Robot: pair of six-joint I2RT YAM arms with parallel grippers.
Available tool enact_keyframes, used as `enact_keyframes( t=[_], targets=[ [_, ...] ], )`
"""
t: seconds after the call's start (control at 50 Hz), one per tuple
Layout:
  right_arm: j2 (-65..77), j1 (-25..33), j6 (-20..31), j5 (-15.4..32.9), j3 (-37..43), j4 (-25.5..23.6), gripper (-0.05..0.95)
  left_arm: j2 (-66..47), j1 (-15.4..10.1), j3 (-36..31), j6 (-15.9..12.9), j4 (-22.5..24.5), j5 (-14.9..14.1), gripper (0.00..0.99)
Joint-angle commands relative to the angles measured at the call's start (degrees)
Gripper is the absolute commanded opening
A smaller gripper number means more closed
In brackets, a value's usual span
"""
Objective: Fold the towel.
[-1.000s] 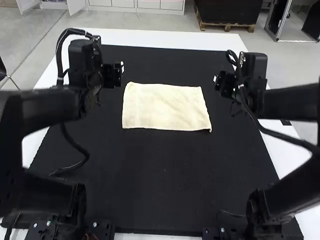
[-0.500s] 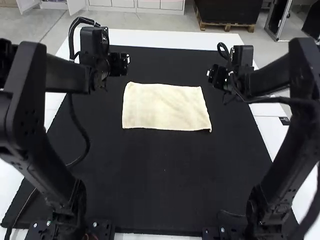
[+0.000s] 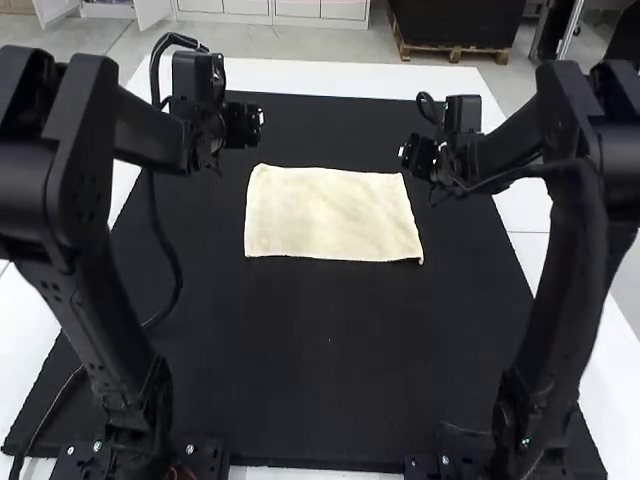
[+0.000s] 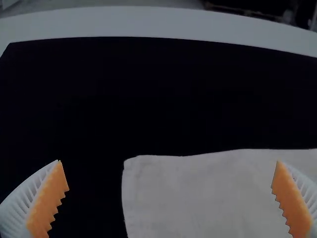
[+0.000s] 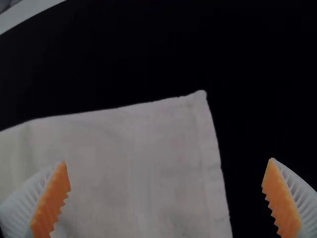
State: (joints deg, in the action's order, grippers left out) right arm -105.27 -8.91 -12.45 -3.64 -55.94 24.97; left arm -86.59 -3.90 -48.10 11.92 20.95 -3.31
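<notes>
Towel (image 3: 332,213) flat, far corners attended, nothing grasped

Towel: lies spread as a near-rectangle on the middle of the black mat (image 3: 330,350), long edges running left to right. Surface mostly smooth; slight irregularity at the near right corner. Number of layers: cannot tell. Flat lay presumably keeps edges and corners easy to find.

Left gripper (image 4: 169,161): jaws released, fingers wide apart, no cloth between the pads. Stands by the far left corner. Right gripper (image 5: 167,160): likewise released and empty, near the far right corner, which shows between its fingers in the wrist view. One gripper per corner suggests a paired pick of the far edge, so that it could be carried towards the near edge without skewing. Inferred, not observed.

Mat rests on the white table (image 3: 300,77). Dark ground sets off the pale cloth; probably useful for judging alignment.

Caution: uneven corner grips would likely twist the fold; soft cloth may wrinkle.
</notes>
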Motion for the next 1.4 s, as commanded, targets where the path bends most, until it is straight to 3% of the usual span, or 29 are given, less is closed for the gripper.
enact_keyframes(
  t=[0.0, 0.78, 1.38],
  targets=[
    [-2.1, -0.6, -0.6, 0.1, -3.4, 0.6, 0.89, -1.1, -0.2, -2.4, 0.6, 0.8, -1.0, 0.97],
    [-17.3, -0.6, -0.6, 0.1, -17.9, 0.3, 0.89, -7.8, -0.3, -7.4, 1.3, 1.9, -1.6, 0.97],
    [-25.3, 0.6, -1.2, 0.1, -24.1, -0.5, 0.89, -11.9, -0.4, -10.7, 2.1, 1.5, -1.9, 0.97]
  ],
)
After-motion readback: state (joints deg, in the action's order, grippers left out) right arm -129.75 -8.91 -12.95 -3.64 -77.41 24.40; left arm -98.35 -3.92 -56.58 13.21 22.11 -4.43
